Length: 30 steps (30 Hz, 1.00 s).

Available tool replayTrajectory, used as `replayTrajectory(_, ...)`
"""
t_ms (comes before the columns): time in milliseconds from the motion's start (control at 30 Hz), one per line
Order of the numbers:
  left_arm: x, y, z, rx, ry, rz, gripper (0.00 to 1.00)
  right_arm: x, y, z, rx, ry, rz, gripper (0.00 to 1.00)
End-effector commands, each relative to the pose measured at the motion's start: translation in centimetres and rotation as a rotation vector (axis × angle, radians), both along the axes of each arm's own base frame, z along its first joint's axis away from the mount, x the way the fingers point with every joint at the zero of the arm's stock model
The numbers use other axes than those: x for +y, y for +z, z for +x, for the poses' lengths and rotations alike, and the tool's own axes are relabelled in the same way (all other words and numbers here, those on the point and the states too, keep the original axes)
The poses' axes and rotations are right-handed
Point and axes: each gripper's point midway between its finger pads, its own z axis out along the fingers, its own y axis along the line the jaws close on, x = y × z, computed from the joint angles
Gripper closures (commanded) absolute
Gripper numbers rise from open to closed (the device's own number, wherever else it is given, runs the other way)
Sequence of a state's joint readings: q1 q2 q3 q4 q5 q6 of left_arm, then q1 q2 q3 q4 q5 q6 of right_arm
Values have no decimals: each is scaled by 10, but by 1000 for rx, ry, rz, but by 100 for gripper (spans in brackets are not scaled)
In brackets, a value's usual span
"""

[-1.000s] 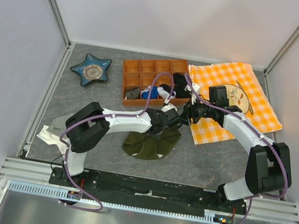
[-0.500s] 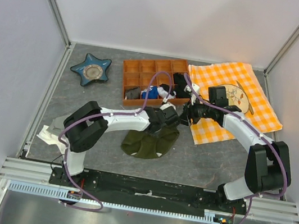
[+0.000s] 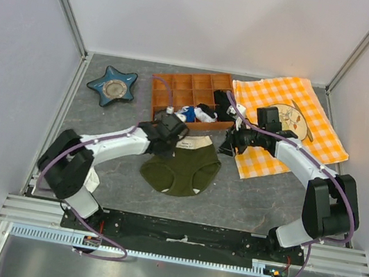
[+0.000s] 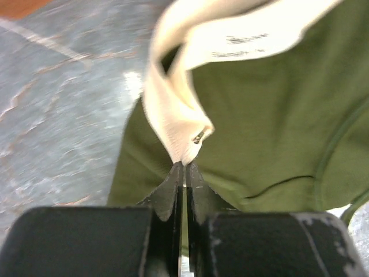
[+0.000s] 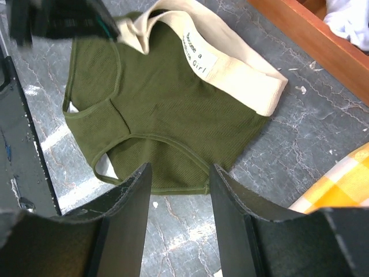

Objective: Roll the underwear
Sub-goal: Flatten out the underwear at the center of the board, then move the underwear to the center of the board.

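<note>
The underwear (image 3: pixel 181 169) lies spread on the grey table, olive green with a cream waistband (image 3: pixel 196 142) along its far edge. My left gripper (image 3: pixel 172 141) is shut on the left end of the waistband; in the left wrist view the fingertips (image 4: pixel 184 167) pinch the cream band (image 4: pixel 176 124) and lift it slightly. My right gripper (image 3: pixel 227 145) is open and empty, just right of the waistband's right end. In the right wrist view its open gripper (image 5: pixel 180 179) hovers above the underwear's (image 5: pixel 155 104) near hem.
An orange compartment tray (image 3: pixel 178 88) holding small garments stands just behind the underwear. A blue star-shaped dish (image 3: pixel 112 86) is at back left. An orange checked cloth (image 3: pixel 314 120) with a wooden plate (image 3: pixel 291 119) lies at right.
My left gripper has moved left with the waistband end, pulling the bunched underwear out wider and flatter. The right arm has barely moved.
</note>
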<state>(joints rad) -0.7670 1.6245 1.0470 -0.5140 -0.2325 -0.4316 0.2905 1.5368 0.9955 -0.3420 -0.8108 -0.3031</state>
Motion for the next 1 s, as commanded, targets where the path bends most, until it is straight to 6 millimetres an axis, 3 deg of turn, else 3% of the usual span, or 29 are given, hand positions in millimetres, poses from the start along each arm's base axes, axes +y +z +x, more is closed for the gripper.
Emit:
replayTrajectory(0,48,21,21,-65,217,-171,88,6,12,4,-32,40,33,48)
replayTrajectory(67,80,26,30,-102,324,-216,73,6,12,3,-29,45,35,49)
replayTrajectory(100,85,29,32,-111,349,-240,66,6,12,2,-28,48,35,49)
replayTrajectory(200,96,52,46,-182,380,-277,56,7,10,-1,-38,76,32,49)
replayTrajectory(300,94,80,50,-242,338,-304,50,9,4,-15,-61,163,7,49)
replayTrajectory(533,83,140,15,-303,92,-373,48,40,-19,-69,-266,479,-75,48)
replayTrajectory(633,88,162,-7,-339,27,-373,42,60,-31,-87,-396,613,-155,47)
replayTrajectory(700,92,163,-21,-346,15,-388,38,72,-35,-94,-447,664,-201,47)
replayTrajectory(833,83,130,-43,-256,35,-475,40,95,-45,-104,-454,738,-238,48)
replayTrajectory(867,79,124,-47,-225,68,-520,41,103,-49,-115,-450,774,-242,48)
replayTrajectory(967,74,108,-55,-192,117,-598,44,109,-62,-128,-416,802,-283,49)
